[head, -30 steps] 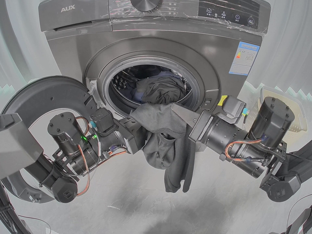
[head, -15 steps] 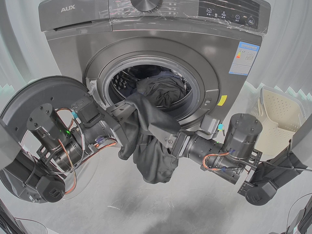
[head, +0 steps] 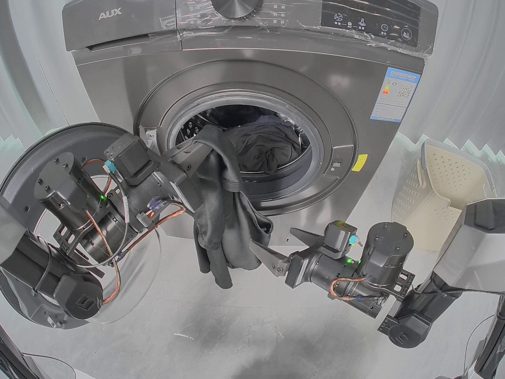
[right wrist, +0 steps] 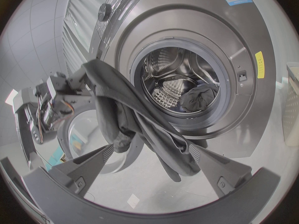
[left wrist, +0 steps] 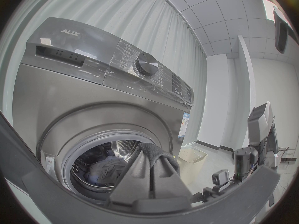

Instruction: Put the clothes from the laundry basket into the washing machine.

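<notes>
I held the garment (head: 223,217) pinched in my left gripper (head: 200,148) at the washer's (head: 252,75) door rim, apparently to feed it inside, while my right gripper (head: 281,244) hung spread open below the washer's mouth, beside the dangling tail.

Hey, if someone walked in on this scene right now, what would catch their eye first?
A dark garment hangs from the left pincer, which is shut on it right at the rim of the open drum of the washing machine, where other dark clothes lie. Lower down, the right pincer gapes open beside the garment's hanging end.
</notes>
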Tool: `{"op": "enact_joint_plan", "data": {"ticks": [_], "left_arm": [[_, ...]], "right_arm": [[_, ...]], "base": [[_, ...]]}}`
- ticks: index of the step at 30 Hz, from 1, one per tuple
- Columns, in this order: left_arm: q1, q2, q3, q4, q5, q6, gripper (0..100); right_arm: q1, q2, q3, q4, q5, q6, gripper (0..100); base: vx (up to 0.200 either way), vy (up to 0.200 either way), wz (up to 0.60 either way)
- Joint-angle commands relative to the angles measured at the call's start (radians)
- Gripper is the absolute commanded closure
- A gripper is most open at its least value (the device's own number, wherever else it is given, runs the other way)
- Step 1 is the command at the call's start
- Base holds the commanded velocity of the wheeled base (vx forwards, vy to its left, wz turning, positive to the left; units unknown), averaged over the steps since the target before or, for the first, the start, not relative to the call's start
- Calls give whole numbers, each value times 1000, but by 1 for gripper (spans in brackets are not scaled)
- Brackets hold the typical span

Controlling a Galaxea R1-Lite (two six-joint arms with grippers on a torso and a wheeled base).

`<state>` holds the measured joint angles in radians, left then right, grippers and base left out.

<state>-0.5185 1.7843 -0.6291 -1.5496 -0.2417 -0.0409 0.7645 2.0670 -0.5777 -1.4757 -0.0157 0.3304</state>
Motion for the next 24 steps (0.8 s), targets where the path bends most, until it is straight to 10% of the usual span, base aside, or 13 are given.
{"op": "enact_joint_plan", "data": {"ticks": [1, 24], "left_arm": [[0, -11, -11, 0, 2, -4, 100], [-3, -36, -3, 0, -7, -4, 100]], "right_arm": [[-27, 77, 28, -24, 20, -21, 0], [-160, 280, -149, -40, 62, -99, 0]], "base": [[0, 0, 0], [0, 0, 0]]}}
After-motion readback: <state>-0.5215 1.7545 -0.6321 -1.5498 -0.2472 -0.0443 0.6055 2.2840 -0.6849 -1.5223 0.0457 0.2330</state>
